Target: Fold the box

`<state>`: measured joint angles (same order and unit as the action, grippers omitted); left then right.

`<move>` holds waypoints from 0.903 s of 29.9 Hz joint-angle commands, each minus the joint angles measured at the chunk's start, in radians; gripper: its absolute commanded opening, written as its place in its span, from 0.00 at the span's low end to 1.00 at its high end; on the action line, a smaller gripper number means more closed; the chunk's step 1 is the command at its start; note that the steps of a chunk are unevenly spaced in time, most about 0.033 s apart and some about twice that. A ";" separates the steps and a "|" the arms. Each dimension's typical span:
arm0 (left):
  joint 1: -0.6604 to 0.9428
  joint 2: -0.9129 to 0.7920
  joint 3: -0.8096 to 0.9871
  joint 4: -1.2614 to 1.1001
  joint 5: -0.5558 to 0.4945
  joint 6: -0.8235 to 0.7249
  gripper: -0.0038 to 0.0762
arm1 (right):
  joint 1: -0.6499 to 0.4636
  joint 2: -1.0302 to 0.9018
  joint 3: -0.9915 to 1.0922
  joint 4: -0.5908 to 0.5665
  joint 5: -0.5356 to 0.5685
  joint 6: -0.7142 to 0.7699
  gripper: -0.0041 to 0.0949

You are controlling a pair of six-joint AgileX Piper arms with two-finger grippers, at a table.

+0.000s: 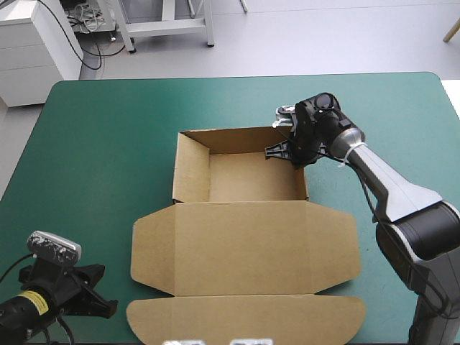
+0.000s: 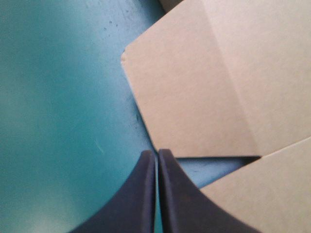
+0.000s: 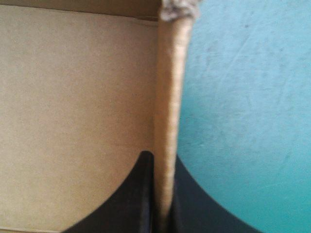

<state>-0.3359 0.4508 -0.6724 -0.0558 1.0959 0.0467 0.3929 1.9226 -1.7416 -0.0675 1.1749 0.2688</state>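
Note:
The brown box (image 1: 251,180) stands mid-table as an open tray, its lid (image 1: 244,248) lying flat toward the near edge. My right gripper (image 1: 291,152) is at the tray's right wall near the far right corner. In the right wrist view the gripper (image 3: 163,160) is shut on that upright wall (image 3: 170,87), one black finger inside the tray and one outside. My left gripper (image 1: 108,309) hovers above the table's near left corner, apart from the box. In its own view the left gripper (image 2: 157,154) is shut on nothing, with a rounded lid flap (image 2: 204,97) just ahead.
Bare teal-green cover (image 1: 93,144) lies to the left of the box and beyond its far wall. The lid's front flap (image 1: 244,320) reaches close to the table's near edge.

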 commanded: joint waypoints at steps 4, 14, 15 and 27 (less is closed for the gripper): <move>-0.002 -0.083 0.082 -0.046 -0.053 -0.011 0.04 | -0.161 -0.160 -0.027 -0.170 -0.005 -0.090 0.03; -0.002 -0.124 0.152 -0.042 -0.056 -0.011 0.04 | -0.571 -0.232 -0.027 -0.162 -0.005 -0.242 0.03; -0.002 -0.124 0.154 -0.042 -0.054 -0.011 0.04 | -0.611 -0.230 -0.027 -0.170 -0.005 -0.253 0.03; -0.002 -0.124 0.155 -0.044 -0.060 -0.011 0.04 | -0.897 -0.194 -0.027 -0.155 -0.043 -0.253 0.03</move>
<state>-0.3359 0.3153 -0.4941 -0.0839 1.0918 0.0460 -0.4791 1.7660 -1.7416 -0.2160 1.1755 0.0212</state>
